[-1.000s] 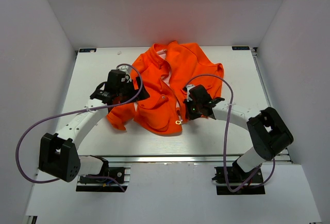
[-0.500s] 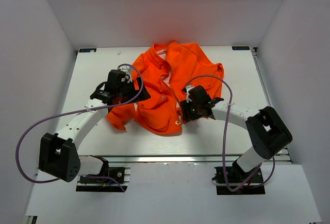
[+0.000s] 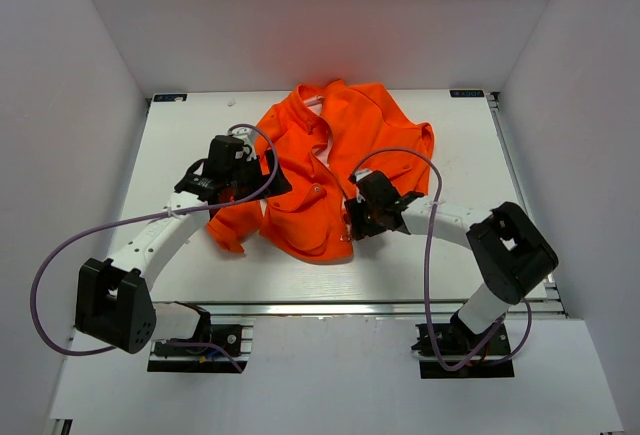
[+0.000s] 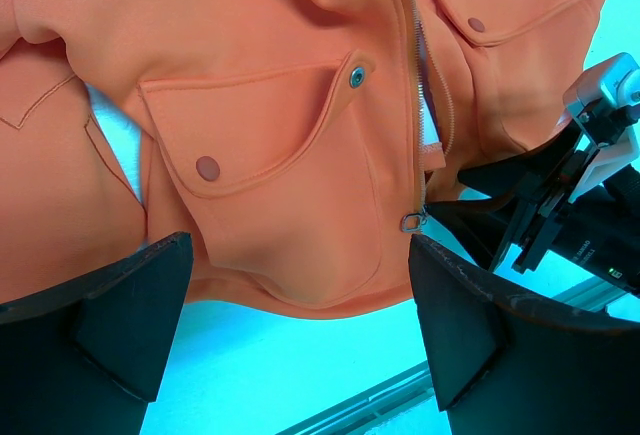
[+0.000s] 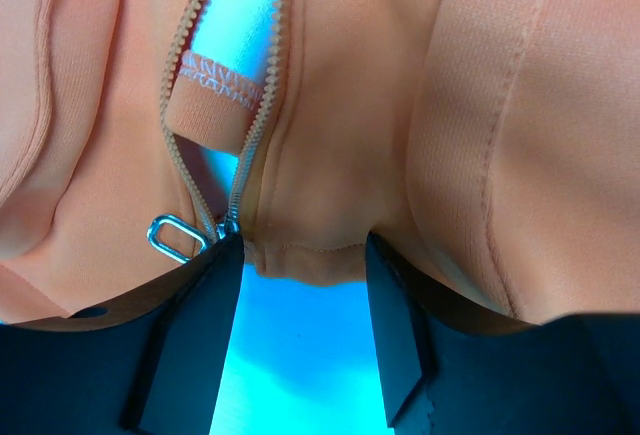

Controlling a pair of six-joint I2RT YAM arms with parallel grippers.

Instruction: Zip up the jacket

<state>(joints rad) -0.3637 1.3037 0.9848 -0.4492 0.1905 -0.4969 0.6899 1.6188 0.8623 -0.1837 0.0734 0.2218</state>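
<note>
The orange jacket [image 3: 325, 160] lies crumpled in the middle of the table. Its zipper [image 5: 255, 135] is joined only at the bottom, where the slider [image 5: 228, 225] and its metal pull ring [image 5: 175, 237] sit by the hem. My right gripper [image 5: 300, 330] is open at that hem, with the hem corner [image 5: 305, 255] between its fingertips and the left fingertip [image 5: 195, 315] just below the slider. My left gripper [image 4: 300, 325] is wide open over the table, near the flap pocket [image 4: 250, 125], holding nothing. The pull ring [image 4: 411, 221] also shows there.
White walls enclose the table [image 3: 470, 145] at the back and both sides. A metal rail [image 3: 380, 307] runs along the near edge by the arm bases. Purple cables [image 3: 425, 255] loop from both arms. The right gripper's body [image 4: 560, 205] lies close to my left gripper.
My right gripper was shut and is now open, and it has moved down slightly at the jacket's bottom hem by the zipper slider. The left arm has not moved.
</note>
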